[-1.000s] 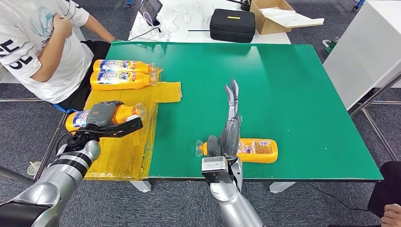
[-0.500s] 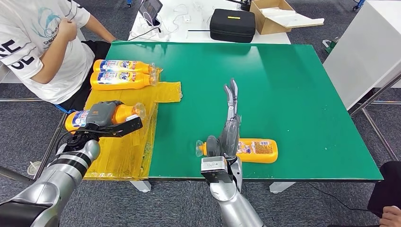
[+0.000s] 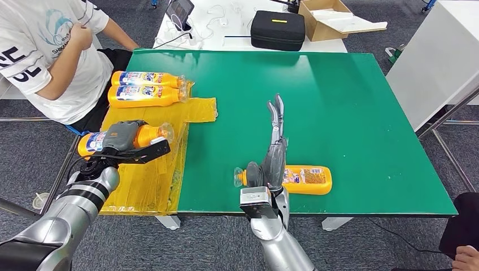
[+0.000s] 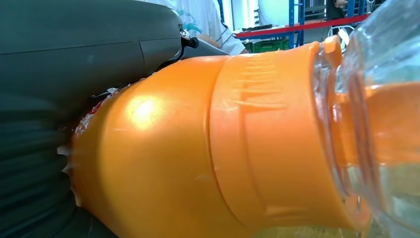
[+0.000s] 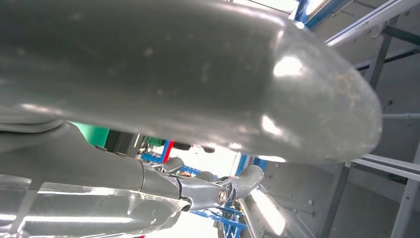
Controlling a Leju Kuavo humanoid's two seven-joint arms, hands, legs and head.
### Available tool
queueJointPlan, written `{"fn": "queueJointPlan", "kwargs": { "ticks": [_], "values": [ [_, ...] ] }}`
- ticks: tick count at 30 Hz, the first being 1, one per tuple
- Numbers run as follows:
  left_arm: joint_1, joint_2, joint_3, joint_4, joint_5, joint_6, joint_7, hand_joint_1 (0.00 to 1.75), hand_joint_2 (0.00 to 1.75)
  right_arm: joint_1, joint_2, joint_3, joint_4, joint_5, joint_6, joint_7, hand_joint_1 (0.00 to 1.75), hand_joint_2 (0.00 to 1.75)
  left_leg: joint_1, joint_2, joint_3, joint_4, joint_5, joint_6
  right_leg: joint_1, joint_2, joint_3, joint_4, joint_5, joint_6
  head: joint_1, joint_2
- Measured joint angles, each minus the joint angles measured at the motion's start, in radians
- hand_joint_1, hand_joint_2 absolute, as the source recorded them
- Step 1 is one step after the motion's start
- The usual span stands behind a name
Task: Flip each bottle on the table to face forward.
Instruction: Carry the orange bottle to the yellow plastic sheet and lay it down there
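My left hand [image 3: 129, 143] grips an orange bottle [image 3: 148, 134] that lies on its side over the yellow sheet [image 3: 152, 169] at the table's left edge; the left wrist view shows that bottle [image 4: 208, 148] close up with its clear cap [image 4: 381, 124]. Another orange bottle [image 3: 308, 179] lies on its side near the front edge of the green table [image 3: 339, 101], cap to the left. My right hand [image 3: 275, 148] stands over its neck end with fingers [image 3: 277, 110] stretched steeply upward, holding nothing. Two more orange bottles [image 3: 147, 78] [image 3: 146, 96] lie side by side at the far left.
A person in a white shirt [image 3: 48, 56] sits at the table's left. Behind the green table a white table holds a black case [image 3: 278, 29], a cardboard box [image 3: 330, 20] and a tablet [image 3: 179, 12]. A white cabinet [image 3: 440, 56] stands to the right.
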Motion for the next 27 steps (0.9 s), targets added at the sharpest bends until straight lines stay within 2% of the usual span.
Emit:
{"fn": "queueJointPlan", "kwargs": {
  "ticks": [9, 13, 17, 20, 27],
  "values": [
    [0.0, 0.0, 0.0, 0.0, 0.0, 0.0, 0.0, 1.75, 1.75, 0.0, 0.0, 0.002, 0.0, 0.0, 0.0, 0.0, 0.0, 0.0, 0.0, 0.0, 0.0, 0.0, 0.0, 0.0, 0.0, 0.0, 0.0, 0.0, 0.0, 0.0, 0.0, 0.0],
    [0.0, 0.0, 0.0, 0.0, 0.0, -0.019, -0.004, 1.75, 1.75, -0.001, 0.0, 0.003, 0.001, 0.001, 0.009, 0.005, 0.0, 1.75, 0.0, 0.0, 0.0, 0.0, 0.0, 0.0, 0.0, 0.0, 0.0, 0.0, 0.0, 0.0, 0.0, 0.0],
    [0.027, 0.006, -0.009, 0.006, 0.009, -0.178, -0.039, 1.75, 1.75, -0.017, 0.001, 0.012, 0.036, -0.001, 0.076, 0.028, 0.0, 1.75, 0.0, 0.0, 0.0, 0.0, 0.0, 0.0, 0.0, 0.001, 0.0, 0.0, 0.0, 0.0, 0.0, 0.0],
    [0.056, 0.01, -0.023, 0.011, 0.017, -0.184, -0.054, 1.75, 1.75, -0.027, 0.002, 0.018, 0.075, -0.008, 0.086, 0.012, 0.0, 1.75, 0.0, 0.0, 0.0, 0.0, 0.0, 0.0, 0.0, 0.001, 0.0, 0.0, 0.0, 0.0, 0.0, 0.0],
    [0.06, 0.016, -0.03, 0.016, 0.021, -0.19, -0.057, 1.75, 1.75, -0.035, 0.002, 0.02, 0.111, -0.01, 0.092, 0.007, 0.0, 1.75, 0.0, 0.0, 0.001, 0.0, 0.0, 0.0, 0.0, 0.001, 0.001, 0.0, 0.0, 0.0, 0.0, 0.0]
  ]
}}
